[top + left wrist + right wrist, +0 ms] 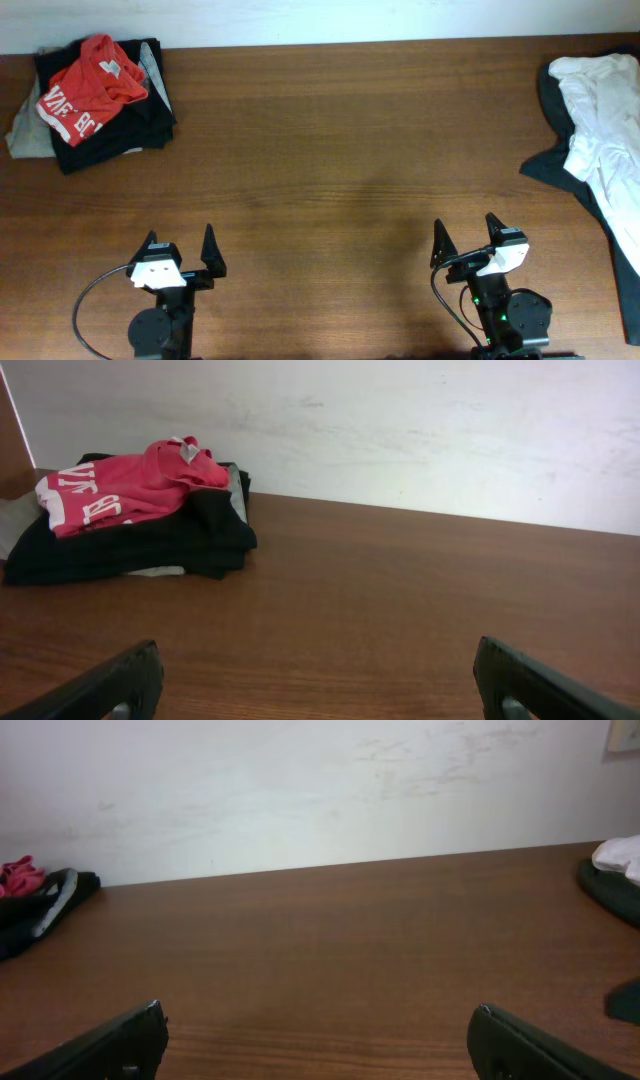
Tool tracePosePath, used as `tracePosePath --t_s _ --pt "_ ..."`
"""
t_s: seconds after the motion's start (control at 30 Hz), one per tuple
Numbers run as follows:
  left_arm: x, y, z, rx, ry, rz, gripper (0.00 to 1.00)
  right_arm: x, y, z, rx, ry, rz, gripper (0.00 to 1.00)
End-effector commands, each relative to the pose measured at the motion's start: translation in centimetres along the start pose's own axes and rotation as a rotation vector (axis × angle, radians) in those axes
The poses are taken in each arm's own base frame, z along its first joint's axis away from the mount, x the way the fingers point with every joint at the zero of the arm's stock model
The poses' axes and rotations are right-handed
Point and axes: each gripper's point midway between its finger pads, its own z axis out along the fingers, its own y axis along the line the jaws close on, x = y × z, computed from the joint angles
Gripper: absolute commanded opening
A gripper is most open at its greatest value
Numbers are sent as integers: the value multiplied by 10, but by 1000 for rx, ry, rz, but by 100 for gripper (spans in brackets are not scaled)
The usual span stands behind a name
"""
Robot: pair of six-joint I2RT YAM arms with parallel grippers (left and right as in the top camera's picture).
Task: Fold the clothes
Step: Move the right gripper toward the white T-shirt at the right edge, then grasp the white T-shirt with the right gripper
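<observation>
In the overhead view the white shirt (600,110) lies crumpled at the right edge of the frame, on top of a dark garment (553,168) that spreads out beneath it. At the upper left sits a stack: a red garment (90,88) with white lettering rests on a folded black garment (115,135), and a grey piece (24,135) shows at its left side. The left gripper (180,238) and right gripper (466,226) sit at the bottom of the frame. Both are spread wide, holding nothing, well apart from either pile on the brown wooden table (330,150).
</observation>
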Motion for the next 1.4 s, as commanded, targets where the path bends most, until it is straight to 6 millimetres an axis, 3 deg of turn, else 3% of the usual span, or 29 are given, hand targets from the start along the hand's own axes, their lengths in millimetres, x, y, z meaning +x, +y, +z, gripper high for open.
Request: tracePosePath --t_s 0.0,0.4,0.47,0.53,0.6,0.7,0.8,1.0,1.13,1.2,1.23,1.37 --pt "2 2 0 -11 2 15 99 3 2 0 -9 6 4 99" --pt "2 2 0 -11 2 16 99 3 2 0 -8 6 4 99" --pt "2 2 0 -11 2 15 99 -15 14 -1 -73 -61 51 99" --pt "2 2 0 -11 2 16 99 -14 36 -4 -205 -35 185 99" --pt "2 2 0 -11 2 15 99 -16 37 -4 -215 -36 254 99" --pt "2 2 0 -11 2 16 99 -37 41 -7 -247 -105 358 99" --pt "2 2 0 -11 2 16 99 -70 35 -13 -213 -256 247 99" --pt "2 2 0 -11 2 15 99 -136 -2 -14 85 -306 70 99" --pt "2 2 0 -11 2 15 99 -173 -46 26 376 -151 34 99" --pt "2 2 0 -11 2 16 99 -182 -66 49 451 -68 32 99" --pt "2 2 0 -11 2 16 99 -187 -93 69 534 33 36 99" --pt "2 2 0 -11 2 15 99 -172 -178 104 744 316 81 99"
